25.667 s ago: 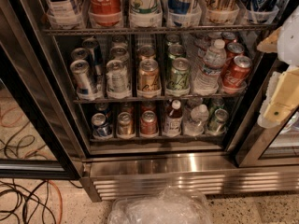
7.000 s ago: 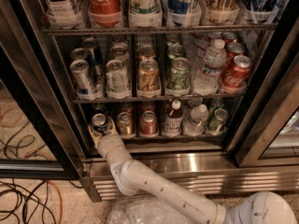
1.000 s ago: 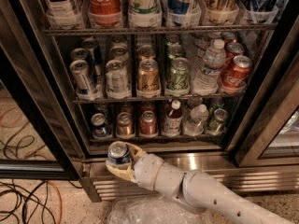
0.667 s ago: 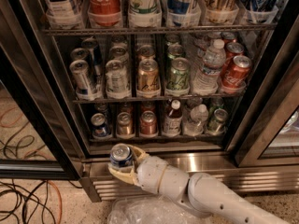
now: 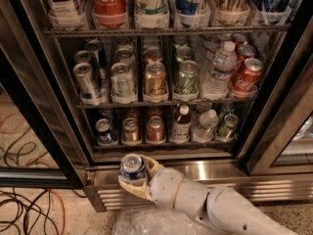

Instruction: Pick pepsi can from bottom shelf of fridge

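Observation:
My gripper (image 5: 134,176) is shut on the pepsi can (image 5: 132,167), a dark blue can with a silver top. It holds the can upright outside the fridge (image 5: 161,82), in front of the steel slatted base (image 5: 230,177) and below the bottom shelf (image 5: 166,145). The white arm (image 5: 215,207) comes in from the lower right. A second blue pepsi can (image 5: 104,132) still stands at the left end of the bottom shelf, beside a copper-brown can (image 5: 130,131) and a red can (image 5: 155,129).
Bottles and a green can (image 5: 226,127) fill the right of the bottom shelf. Taller racks above hold larger cans and bottles. The black door frame (image 5: 44,116) stands at left. Cables (image 5: 27,214) lie on the floor at left, and a clear plastic bag (image 5: 146,223) lies below the arm.
The gripper reached to the left end of the bottom shelf, closed on a pepsi can and drew it out. In the last second it has moved slightly right and down with the can.

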Motion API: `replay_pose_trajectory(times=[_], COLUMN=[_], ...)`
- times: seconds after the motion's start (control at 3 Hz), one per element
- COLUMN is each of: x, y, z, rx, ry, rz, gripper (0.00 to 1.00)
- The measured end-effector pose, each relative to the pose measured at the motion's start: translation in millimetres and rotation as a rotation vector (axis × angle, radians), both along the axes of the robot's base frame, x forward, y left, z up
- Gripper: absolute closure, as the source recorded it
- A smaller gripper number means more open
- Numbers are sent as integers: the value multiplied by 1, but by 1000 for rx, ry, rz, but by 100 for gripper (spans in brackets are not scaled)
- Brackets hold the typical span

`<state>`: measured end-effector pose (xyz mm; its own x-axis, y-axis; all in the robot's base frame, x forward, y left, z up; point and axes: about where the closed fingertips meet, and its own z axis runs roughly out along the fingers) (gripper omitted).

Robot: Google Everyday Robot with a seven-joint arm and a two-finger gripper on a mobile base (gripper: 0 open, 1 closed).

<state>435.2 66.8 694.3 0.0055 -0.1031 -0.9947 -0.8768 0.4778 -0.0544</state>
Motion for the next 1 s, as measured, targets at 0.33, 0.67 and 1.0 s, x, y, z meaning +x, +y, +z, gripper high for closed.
replay_pose_trajectory(times=[0.33,0.67,1.0], x=[-9,-25,-25], y=[-8,-26,-26], z=[7,19,19], rx=[-18,-42,-42], ry=[-6,-24,-24], rz=[-12,-60,-60], gripper=[100,100,100])
